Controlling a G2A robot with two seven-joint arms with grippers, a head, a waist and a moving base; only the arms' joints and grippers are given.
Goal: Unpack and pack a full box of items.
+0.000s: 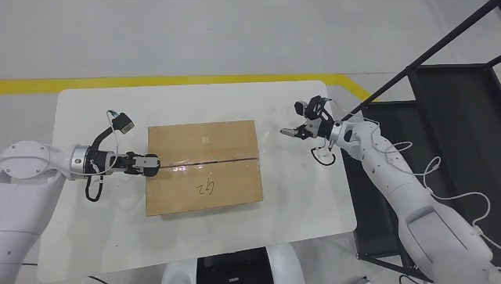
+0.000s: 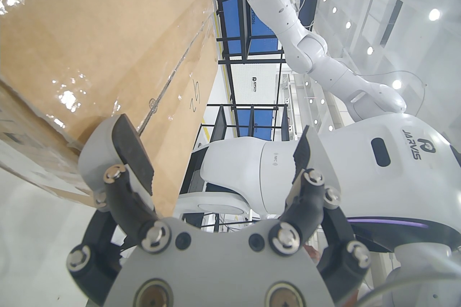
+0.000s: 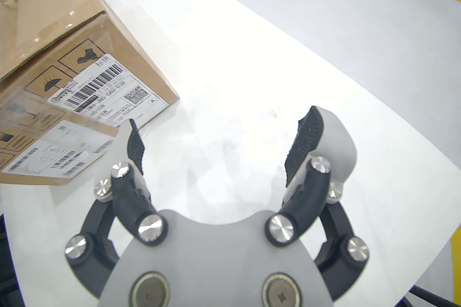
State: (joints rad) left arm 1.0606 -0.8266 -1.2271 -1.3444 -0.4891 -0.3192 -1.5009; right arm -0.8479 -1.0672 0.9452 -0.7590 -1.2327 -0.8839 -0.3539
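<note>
A closed brown cardboard box (image 1: 203, 167) lies in the middle of the white table (image 1: 297, 96), its top seam sealed with clear tape. My left gripper (image 1: 153, 163) is open at the box's left edge, level with the taped seam, one pad (image 2: 131, 150) close to the top edge of the box (image 2: 90, 27). My right gripper (image 1: 291, 132) is open above the table just off the box's right side, nothing between its fingers (image 3: 309, 139). In the right wrist view the box (image 3: 54, 35) shows printed labels on its end face.
A black metal rack (image 1: 446, 127) stands right of the table, with a black bar slanting across the top right. A yellow floor line (image 1: 156, 84) runs behind the table. Bare table lies around the box on all sides.
</note>
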